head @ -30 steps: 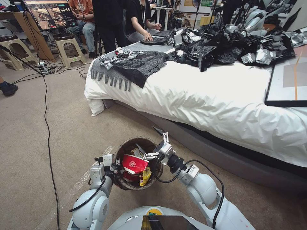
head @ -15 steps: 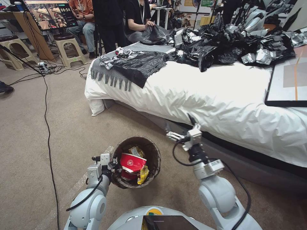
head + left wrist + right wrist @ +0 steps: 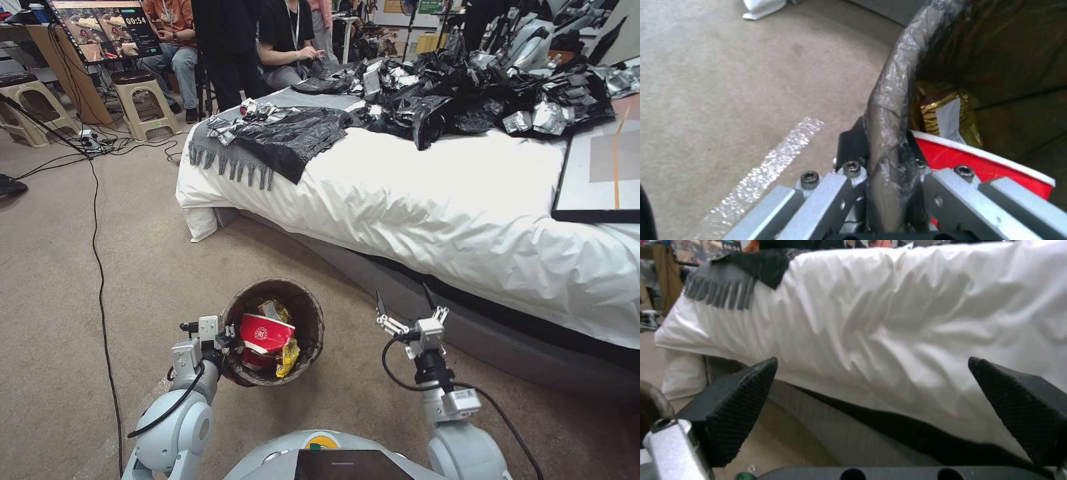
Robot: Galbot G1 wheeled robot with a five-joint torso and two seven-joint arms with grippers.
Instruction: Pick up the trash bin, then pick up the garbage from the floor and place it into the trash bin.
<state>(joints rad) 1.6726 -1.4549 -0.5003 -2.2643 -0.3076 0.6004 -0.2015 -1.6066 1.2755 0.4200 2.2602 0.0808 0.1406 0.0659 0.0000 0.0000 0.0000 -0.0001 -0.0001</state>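
A white-sheeted bed [image 3: 467,200], heaped at its far side with black plastic bags [image 3: 480,93], fills the frame from twelve to three o'clock, while tan carpet [image 3: 87,267] runs from nine down to six with a black cable [image 3: 100,267] trailing across it. At about seven o'clock from the frame's centre the trash bin [image 3: 272,332] hangs off the carpet with the left gripper [image 3: 220,339] pinching the liner-wrapped rim at the bin's nine o'clock edge; the left wrist view shows the rim [image 3: 889,133] caught between pressed-together jaws. The right gripper [image 3: 410,319], which a second ago reached over the bin's two o'clock rim, has since pulled clear and now hovers at four o'clock from centre, well apart from the bin and near the bed's grey base [image 3: 413,300], with nothing between its spread fingers [image 3: 735,400]. Inside the bin lie a crushed red-and-white paper cup [image 3: 265,333], a yellow snack wrapper [image 3: 288,357] just beside it at four o'clock and a gold-striped wrapper [image 3: 947,116] behind it at twelve. That retreat suggests a drop has just been completed, so this piece of garbage looks settled in the bin. No loose litter can be made out on the stretch of carpet in the head view, so the pickup appears well advanced, though floor beyond the frame cannot be judged.
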